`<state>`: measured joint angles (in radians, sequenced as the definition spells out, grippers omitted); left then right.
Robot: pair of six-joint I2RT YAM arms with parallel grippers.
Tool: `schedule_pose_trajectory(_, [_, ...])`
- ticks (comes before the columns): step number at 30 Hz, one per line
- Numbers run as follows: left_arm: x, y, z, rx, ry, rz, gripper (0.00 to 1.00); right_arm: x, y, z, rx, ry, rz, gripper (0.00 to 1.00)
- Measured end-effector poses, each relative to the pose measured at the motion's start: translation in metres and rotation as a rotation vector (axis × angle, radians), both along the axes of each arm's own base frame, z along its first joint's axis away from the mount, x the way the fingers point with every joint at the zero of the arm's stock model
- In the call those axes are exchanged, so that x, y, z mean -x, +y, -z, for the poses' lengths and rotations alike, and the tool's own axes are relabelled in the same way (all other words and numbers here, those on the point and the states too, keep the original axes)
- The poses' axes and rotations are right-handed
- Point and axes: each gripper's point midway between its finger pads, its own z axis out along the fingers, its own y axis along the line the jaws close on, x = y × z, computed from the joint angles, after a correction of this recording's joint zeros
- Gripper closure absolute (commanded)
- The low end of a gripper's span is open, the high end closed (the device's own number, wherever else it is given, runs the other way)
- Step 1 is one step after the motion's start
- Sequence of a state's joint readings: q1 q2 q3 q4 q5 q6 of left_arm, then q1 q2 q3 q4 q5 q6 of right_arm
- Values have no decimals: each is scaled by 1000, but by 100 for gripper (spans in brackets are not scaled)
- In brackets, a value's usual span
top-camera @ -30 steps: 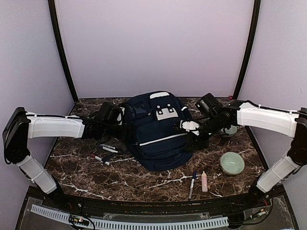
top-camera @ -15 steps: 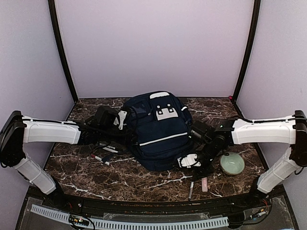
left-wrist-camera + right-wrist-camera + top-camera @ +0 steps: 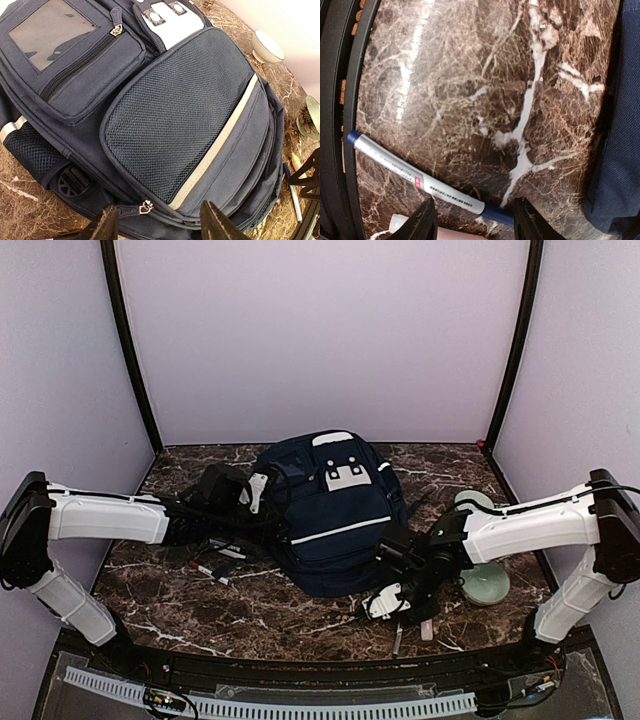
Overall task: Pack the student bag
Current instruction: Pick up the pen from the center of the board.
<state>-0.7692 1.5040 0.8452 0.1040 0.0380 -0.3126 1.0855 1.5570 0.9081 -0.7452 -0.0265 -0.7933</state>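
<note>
Right claw (image 3: 475, 222), jaws apart, hangs just above a pen (image 3: 420, 183) on the counter (image 3: 470, 75), with the student bag (image 3: 335, 515) beside it. Left claw (image 3: 157, 225), jaws likewise apart, faces the bag's zipper pull (image 3: 146, 206). Advice: straddle the pen's middle and close squarely.

No wording can be read anywhere. On the white barrel of the blue-capped plastic pen (image 3: 417, 181), lying toward 7 o'clock in the right wrist view, a small red label mark is seen. A line of fine grey print runs from it along the barrel, but the print is too small to be made out. On the large navy-blue fabric student bag (image 3: 180, 115), a clear label window is sewn into the pocket at 11 o'clock in the left wrist view. Only dark reflections can be seen in it.
</note>
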Motion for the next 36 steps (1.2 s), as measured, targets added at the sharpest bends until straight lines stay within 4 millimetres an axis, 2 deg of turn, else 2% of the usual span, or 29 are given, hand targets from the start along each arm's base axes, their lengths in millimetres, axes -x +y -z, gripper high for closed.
schedule_pose_trajectory(7, [1, -1, 1, 3, 0, 1, 42, -3, 2, 6, 11, -26, -17, 54])
schedule_pose_trajectory(15, [2, 0, 3, 5, 1, 0, 42, -4, 6, 6, 4, -27, -28, 53])
schedule_pose_trajectory(24, [2, 0, 5, 9, 2, -2, 42, 11, -9, 7, 57, 33, -79, 50])
schedule_pose_trajectory(29, [2, 0, 4, 15, -1, -4, 42, 15, -12, 7, 66, 50, -87, 54])
schedule_pose_trajectory(36, [2, 0, 5, 14, 1, -5, 42, 5, -3, 15, 54, 2, -69, 62])
